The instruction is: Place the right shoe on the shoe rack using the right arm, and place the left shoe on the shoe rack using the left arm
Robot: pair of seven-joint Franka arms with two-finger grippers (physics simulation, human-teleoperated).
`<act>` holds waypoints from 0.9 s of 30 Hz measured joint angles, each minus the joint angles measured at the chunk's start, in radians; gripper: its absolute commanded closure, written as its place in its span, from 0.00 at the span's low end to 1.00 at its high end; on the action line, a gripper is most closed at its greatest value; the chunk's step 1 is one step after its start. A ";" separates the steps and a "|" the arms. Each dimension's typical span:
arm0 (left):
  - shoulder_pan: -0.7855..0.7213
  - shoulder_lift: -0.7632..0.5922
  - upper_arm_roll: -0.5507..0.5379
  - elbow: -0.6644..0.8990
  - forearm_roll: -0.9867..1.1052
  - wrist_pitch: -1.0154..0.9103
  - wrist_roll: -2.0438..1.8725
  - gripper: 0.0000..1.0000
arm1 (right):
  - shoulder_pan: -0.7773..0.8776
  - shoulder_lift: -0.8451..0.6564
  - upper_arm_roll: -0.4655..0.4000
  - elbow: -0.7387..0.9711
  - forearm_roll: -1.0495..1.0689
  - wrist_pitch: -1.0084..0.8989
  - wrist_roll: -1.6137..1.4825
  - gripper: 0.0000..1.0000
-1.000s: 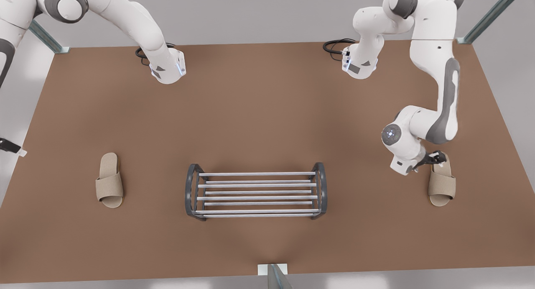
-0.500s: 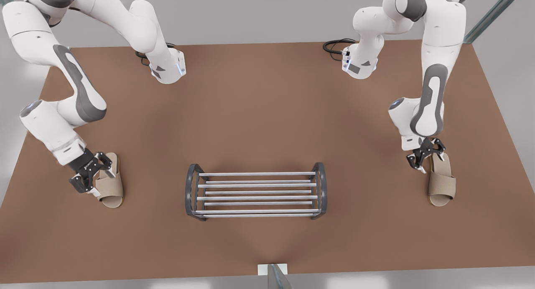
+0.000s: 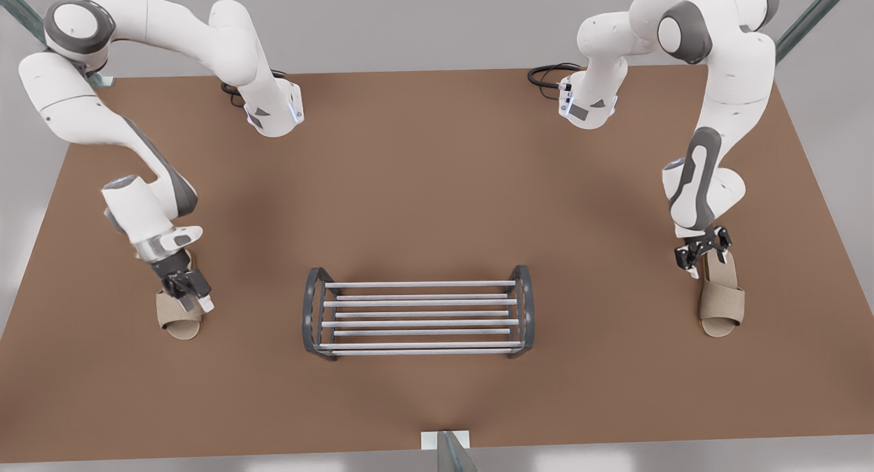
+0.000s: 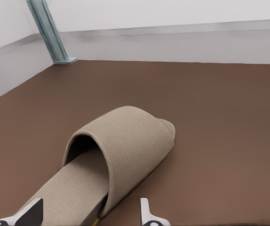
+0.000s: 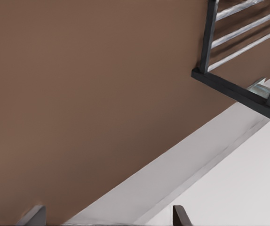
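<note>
The shoe rack (image 3: 420, 285) stands at the table's front middle, its dark end frame (image 5: 208, 47) showing in the right wrist view. The left shoe (image 3: 721, 301), a beige slipper, lies flat at the front view's right. My left gripper (image 3: 698, 259) is open at its heel end. In the left wrist view the fingertips (image 4: 146, 212) flank the sole behind the strap of that shoe (image 4: 121, 146). The right shoe (image 3: 179, 322) lies at the front view's left, its heel hidden under my right gripper (image 3: 194, 296). That gripper (image 5: 107, 214) is open and tilted toward the rack.
Both arm bases (image 3: 273, 113) (image 3: 587, 106) stand at the table's far edge with black cables beside them. A teal post (image 3: 447, 451) rises at the near edge behind the rack, another (image 4: 48, 33) at a corner. Bare brown table lies between each shoe and the rack.
My right arm swung in from outside the picture and came down over the right shoe. My left arm turned and settled its gripper at the left shoe's heel. Shoes and rack stayed put.
</note>
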 measured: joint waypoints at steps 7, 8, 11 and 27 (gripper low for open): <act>-0.001 0.060 -0.001 0.049 0.032 -0.043 0.000 0.00 | 0.026 0.007 0.040 -0.019 -0.012 -0.127 -0.075 0.00; -0.001 0.069 -0.001 0.056 0.032 -0.051 0.000 0.00 | 0.022 0.006 0.040 -0.031 -0.045 -0.150 -0.086 0.00; -0.001 0.088 -0.001 0.078 0.032 -0.070 0.000 0.00 | -0.007 0.011 0.003 -0.054 -0.299 -0.181 -0.117 0.00; -0.004 0.131 -0.028 0.137 0.032 -0.085 0.000 0.00 | -0.059 0.087 -0.098 -0.043 -0.756 -0.117 -0.213 0.00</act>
